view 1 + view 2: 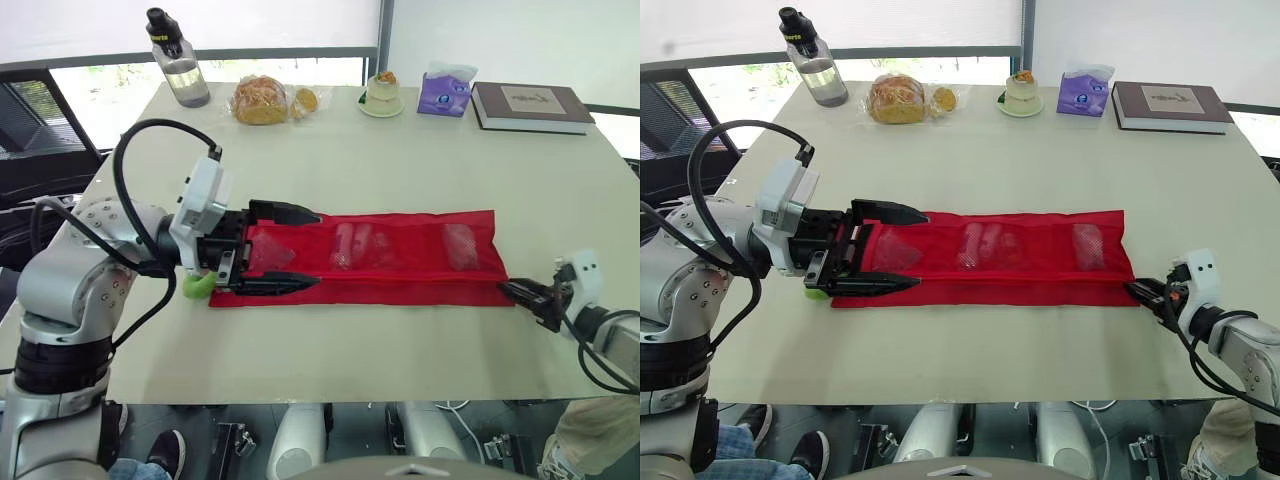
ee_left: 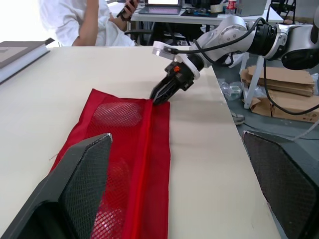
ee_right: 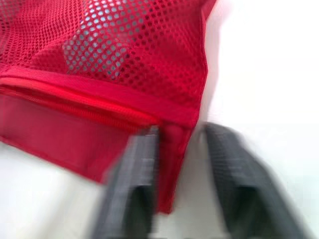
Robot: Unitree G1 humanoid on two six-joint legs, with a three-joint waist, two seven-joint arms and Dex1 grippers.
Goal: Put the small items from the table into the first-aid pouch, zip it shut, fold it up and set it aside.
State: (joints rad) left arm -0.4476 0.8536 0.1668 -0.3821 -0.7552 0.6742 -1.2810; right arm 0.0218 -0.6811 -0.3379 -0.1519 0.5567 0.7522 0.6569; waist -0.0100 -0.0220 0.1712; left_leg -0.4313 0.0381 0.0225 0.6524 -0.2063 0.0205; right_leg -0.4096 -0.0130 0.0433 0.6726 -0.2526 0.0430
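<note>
A long red mesh first-aid pouch (image 1: 400,255) lies flat across the table. Several clear-wrapped small items (image 1: 355,245) show through its mesh. My left gripper (image 1: 318,248) stands open at the pouch's left end, one finger on each side of it and above the cloth. A small green thing (image 1: 198,285) peeks out under that wrist. At the right end, my right gripper (image 1: 505,289) points at the zipper seam's end. In the right wrist view its fingers (image 3: 134,164) are slightly apart, with the pouch's corner (image 3: 174,149) between them.
Along the table's far edge stand a water bottle (image 1: 178,60), wrapped bread (image 1: 262,100), a small dessert on a plate (image 1: 382,93), a purple tissue pack (image 1: 445,92) and a book (image 1: 530,105). A person (image 2: 84,20) sits beyond the table.
</note>
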